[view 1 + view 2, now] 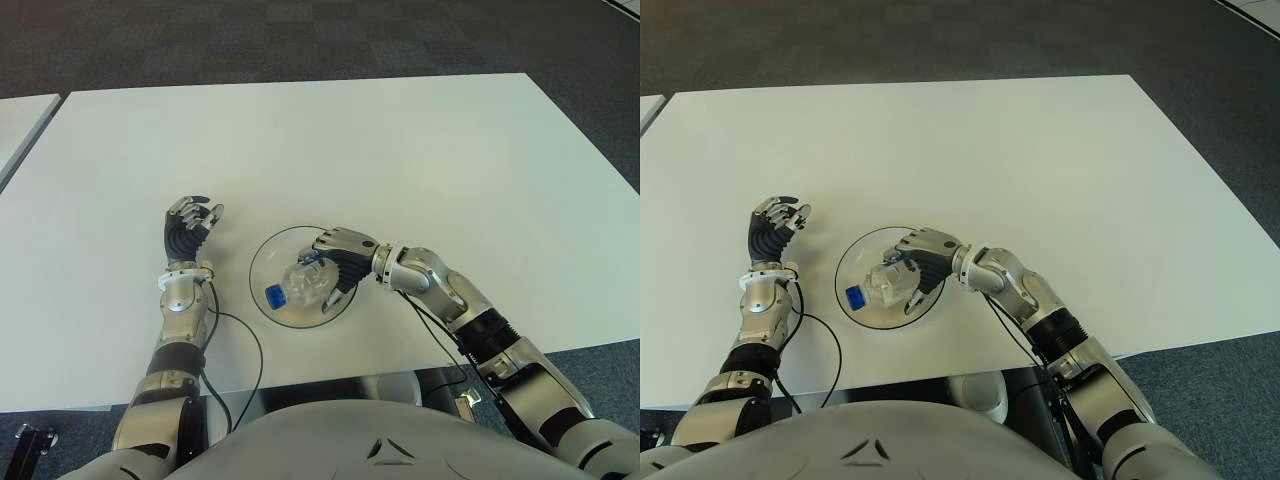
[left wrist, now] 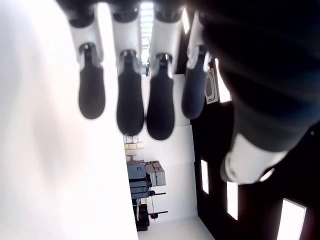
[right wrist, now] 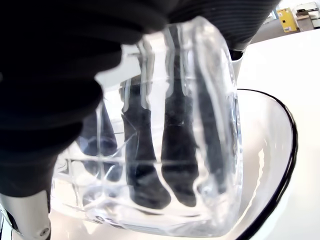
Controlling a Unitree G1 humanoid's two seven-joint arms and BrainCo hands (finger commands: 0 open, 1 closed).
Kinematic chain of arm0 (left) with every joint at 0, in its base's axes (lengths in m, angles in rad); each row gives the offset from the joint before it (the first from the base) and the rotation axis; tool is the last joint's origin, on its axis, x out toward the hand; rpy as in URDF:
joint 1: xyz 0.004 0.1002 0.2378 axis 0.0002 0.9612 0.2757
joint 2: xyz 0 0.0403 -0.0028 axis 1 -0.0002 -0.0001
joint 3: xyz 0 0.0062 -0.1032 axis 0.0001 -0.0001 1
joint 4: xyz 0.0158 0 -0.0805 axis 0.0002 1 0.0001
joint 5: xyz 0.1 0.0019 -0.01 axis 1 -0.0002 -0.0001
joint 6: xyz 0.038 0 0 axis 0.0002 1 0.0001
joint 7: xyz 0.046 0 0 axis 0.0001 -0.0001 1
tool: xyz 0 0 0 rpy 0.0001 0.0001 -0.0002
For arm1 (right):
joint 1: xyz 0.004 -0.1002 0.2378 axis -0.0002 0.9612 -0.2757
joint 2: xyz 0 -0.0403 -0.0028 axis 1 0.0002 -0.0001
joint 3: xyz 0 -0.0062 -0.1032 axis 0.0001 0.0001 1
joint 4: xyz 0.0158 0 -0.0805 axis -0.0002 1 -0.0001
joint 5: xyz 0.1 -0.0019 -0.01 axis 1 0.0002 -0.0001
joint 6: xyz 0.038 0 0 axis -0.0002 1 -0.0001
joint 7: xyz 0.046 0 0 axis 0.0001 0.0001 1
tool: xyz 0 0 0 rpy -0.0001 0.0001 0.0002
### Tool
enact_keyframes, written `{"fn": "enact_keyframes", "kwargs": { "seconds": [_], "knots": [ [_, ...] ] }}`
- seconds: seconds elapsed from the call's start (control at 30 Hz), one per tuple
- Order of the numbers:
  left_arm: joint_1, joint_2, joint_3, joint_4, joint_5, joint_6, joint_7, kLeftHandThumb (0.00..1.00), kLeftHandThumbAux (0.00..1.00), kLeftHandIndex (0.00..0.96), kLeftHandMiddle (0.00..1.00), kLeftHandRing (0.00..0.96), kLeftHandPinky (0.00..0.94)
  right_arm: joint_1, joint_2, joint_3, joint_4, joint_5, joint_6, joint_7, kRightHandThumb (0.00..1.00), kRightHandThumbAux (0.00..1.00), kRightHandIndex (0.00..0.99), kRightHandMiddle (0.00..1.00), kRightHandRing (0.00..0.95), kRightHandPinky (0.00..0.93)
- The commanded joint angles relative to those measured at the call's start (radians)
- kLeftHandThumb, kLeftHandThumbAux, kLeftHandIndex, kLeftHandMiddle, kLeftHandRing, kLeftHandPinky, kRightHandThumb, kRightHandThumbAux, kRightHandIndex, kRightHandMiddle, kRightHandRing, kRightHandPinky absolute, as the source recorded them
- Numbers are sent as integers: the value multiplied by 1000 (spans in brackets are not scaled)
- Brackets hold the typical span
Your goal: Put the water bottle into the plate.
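White table (image 1: 400, 150): right hand (image 1: 338, 262) grips water bottle (image 1: 300, 285) over plate (image 1: 268, 250); abrupt release risks rolling out. Left hand (image 1: 190, 228), fingers relaxed and empty, shows left of plate.

I see bare white table (image 1: 400, 150) on the far side of the plate (image 1: 268, 252), so I can pass there freely. My left hand (image 1: 190, 227) stands just left of the plate, and a black cable (image 1: 245, 345) loops near its near-left edge.
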Motion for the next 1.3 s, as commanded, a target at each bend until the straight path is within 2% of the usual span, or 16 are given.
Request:
{"fn": "enact_keyframes", "kwargs": {
  "seconds": [0.03,0.13,0.23,0.37,0.57,0.77,1.0,1.13,1.3],
  "knots": [
    [6,5,0,18,23,6,18,707,713,434,626,598,560,-17,-12,14,-19,-26,-7,1,498,635,61,40,52,116],
    [4,3,5,18,17,9,11,707,713,434,623,597,562,-24,-13,22,-11,-42,-16,-9,471,617,21,13,17,41],
    [4,3,9,18,14,7,8,707,713,434,623,598,566,-26,-12,24,-3,-48,-28,-27,424,603,6,4,5,13],
    [4,3,7,18,20,8,13,707,713,434,627,604,578,-16,-4,21,14,-54,-56,-87,307,583,1,0,1,2],
    [4,5,6,19,30,5,18,707,714,434,643,622,601,-3,1,22,26,-68,-72,-156,189,556,0,0,0,0],
    [5,2,11,14,17,12,6,707,713,434,642,620,596,2,2,28,21,-94,-59,-191,128,530,0,0,0,0],
    [3,3,11,16,12,10,-3,708,713,434,638,615,590,-3,4,31,25,-134,-61,-248,116,463,0,0,0,0],
    [3,2,10,14,13,10,2,708,713,434,642,620,594,1,7,32,37,-148,-62,-283,174,378,0,0,0,0],
    [0,3,11,20,13,8,4,707,713,434,639,615,587,2,10,33,46,-160,-61,-324,233,327,0,0,0,0]
  ]
}}
